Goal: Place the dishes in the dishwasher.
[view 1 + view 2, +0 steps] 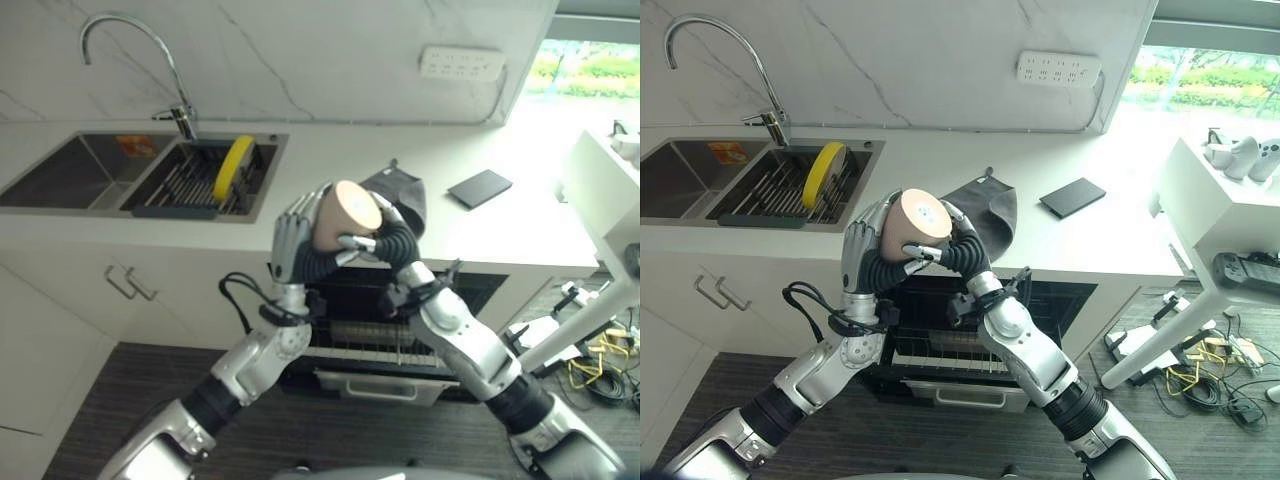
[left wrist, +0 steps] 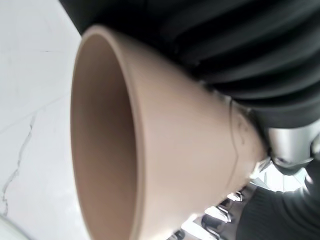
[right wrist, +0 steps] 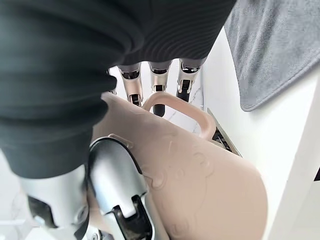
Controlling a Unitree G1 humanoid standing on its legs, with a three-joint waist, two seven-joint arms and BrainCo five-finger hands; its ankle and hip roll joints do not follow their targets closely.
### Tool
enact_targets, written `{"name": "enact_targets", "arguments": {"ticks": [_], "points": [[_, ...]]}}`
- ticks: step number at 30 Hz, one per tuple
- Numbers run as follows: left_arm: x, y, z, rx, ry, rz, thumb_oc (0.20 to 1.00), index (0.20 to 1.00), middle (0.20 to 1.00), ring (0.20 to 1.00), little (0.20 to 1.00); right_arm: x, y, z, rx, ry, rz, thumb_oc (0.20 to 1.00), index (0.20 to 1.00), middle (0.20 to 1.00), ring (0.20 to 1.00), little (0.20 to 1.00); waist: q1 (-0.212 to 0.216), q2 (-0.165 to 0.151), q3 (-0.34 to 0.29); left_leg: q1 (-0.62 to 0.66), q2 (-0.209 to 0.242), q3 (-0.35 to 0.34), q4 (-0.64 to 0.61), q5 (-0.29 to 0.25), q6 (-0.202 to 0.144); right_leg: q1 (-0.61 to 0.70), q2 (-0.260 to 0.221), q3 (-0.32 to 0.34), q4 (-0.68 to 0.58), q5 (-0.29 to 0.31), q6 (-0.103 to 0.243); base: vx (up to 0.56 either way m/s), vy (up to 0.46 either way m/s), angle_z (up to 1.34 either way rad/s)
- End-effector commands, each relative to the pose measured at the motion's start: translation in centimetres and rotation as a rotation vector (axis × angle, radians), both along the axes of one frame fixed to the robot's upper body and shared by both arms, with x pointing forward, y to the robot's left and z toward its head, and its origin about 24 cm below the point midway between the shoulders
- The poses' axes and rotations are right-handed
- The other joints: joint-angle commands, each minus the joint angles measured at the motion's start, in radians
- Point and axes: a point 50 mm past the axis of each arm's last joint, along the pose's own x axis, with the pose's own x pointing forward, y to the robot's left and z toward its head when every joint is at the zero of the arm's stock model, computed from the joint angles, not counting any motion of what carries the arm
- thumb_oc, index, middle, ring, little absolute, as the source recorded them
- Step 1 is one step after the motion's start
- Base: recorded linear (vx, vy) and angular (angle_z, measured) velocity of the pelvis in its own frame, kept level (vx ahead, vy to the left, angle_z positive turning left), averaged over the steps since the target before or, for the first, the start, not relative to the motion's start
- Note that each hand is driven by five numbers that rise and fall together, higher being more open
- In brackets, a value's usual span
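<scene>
A tan mug (image 1: 350,208) with a handle (image 3: 172,102) is held up between both hands, above the open dishwasher (image 1: 370,340). From the left, my left hand (image 1: 288,245) cups its side with the fingers bent along the wall. My right hand (image 1: 395,245) wraps it from the right, fingers (image 3: 157,80) over the handle and thumb (image 3: 115,175) on the body. The mug's open mouth (image 2: 100,150) faces the left wrist camera. A yellow plate (image 1: 235,165) stands on edge in the sink's rack (image 1: 190,185).
A grey cloth (image 1: 405,195) lies on the white counter behind the mug, with a dark flat pad (image 1: 480,187) further right. The faucet (image 1: 150,50) arches over the double sink (image 1: 60,170). Below, the dishwasher's wire rack (image 1: 940,345) is pulled out.
</scene>
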Motion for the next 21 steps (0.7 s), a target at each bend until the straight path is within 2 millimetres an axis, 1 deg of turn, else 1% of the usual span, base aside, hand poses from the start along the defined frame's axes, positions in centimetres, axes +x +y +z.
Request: {"name": "enact_targets", "arguments": {"ticks": [1,2,3,9,11,13,14,17,21], "points": [[-1.7,-5.9,2.5,0.080,-0.135,-0.317,0.263,0.263,0.263,0.263,0.263,-0.7,4.1,5.9,0.219,-0.179,0.160,0.200,0.200,0.200,0.200,0.200,0.025,-0.020,0.006,-0.001,0.011,-0.021,0.092,-0.129,-0.002,0.028,-0.043,-0.010,0.101,-0.175,0.028,0.00,0.000,0.00],[-1.7,-5.9,2.4,0.082,-0.134,-0.312,0.790,0.790,0.790,0.790,0.790,-0.7,3.9,6.0,0.232,-0.186,0.139,0.200,0.200,0.200,0.200,0.200,0.025,-0.020,0.005,0.000,0.012,-0.020,0.091,-0.128,-0.002,0.029,-0.043,-0.011,0.101,-0.174,0.028,0.00,0.000,0.00],[-1.7,-5.9,2.3,0.082,-0.127,-0.308,1.000,1.000,1.000,1.000,1.000,-0.6,3.7,6.1,0.250,-0.189,0.116,0.200,0.200,0.200,0.200,0.200,0.024,-0.019,0.005,0.000,0.014,-0.017,0.091,-0.127,-0.003,0.029,-0.043,-0.012,0.101,-0.174,0.028,0.00,0.000,0.00],[-1.5,-5.4,1.8,0.080,-0.132,-0.264,1.000,1.000,1.000,1.000,1.000,-0.1,1.7,6.7,0.374,-0.211,-0.059,0.200,0.200,0.200,0.200,0.200,0.012,-0.012,0.005,0.003,0.028,0.005,0.089,-0.118,-0.009,0.030,-0.043,-0.022,0.104,-0.175,0.025,-0.03,0.017,0.07],[-1.1,-4.8,1.6,0.088,-0.129,-0.223,1.000,1.000,1.000,1.000,1.000,0.1,0.0,6.9,0.444,-0.210,-0.167,0.200,0.200,0.200,0.200,0.200,0.006,-0.008,0.008,0.003,0.034,0.015,0.089,-0.111,-0.012,0.031,-0.044,-0.024,0.103,-0.173,0.022,-0.04,0.012,0.08],[-1.0,-4.5,1.4,0.091,-0.127,-0.211,1.000,1.000,1.000,1.000,1.000,0.2,-0.8,7.1,0.468,-0.223,-0.209,0.200,0.200,0.200,0.200,0.200,0.004,-0.007,0.009,0.003,0.036,0.017,0.088,-0.110,-0.013,0.032,-0.044,-0.025,0.102,-0.173,0.022,-0.02,0.002,0.04],[-0.9,-4.1,1.2,0.100,-0.121,-0.195,1.000,1.000,1.000,1.000,1.000,0.3,-1.7,7.2,0.479,-0.233,-0.243,0.200,0.200,0.200,0.200,0.200,0.001,-0.004,0.011,0.005,0.039,0.017,0.086,-0.109,-0.015,0.032,-0.043,-0.027,0.104,-0.173,0.021,0.00,0.000,0.00],[-0.9,-3.7,0.9,0.105,-0.115,-0.183,1.000,1.000,1.000,1.000,1.000,0.4,-2.6,7.1,0.489,-0.219,-0.289,0.200,0.200,0.200,0.200,0.200,0.001,-0.001,0.011,0.005,0.040,0.017,0.087,-0.107,-0.015,0.033,-0.045,-0.030,0.104,-0.172,0.021,-0.01,-0.008,0.03],[-0.9,-2.9,0.6,0.114,-0.113,-0.160,1.000,1.000,1.000,1.000,1.000,0.4,-4.3,6.1,0.525,-0.184,-0.362,0.200,0.200,0.200,0.200,0.200,-0.004,0.003,0.015,0.005,0.040,0.019,0.089,-0.105,-0.015,0.033,-0.047,-0.029,0.106,-0.170,0.021,-0.01,-0.026,0.05]]}}
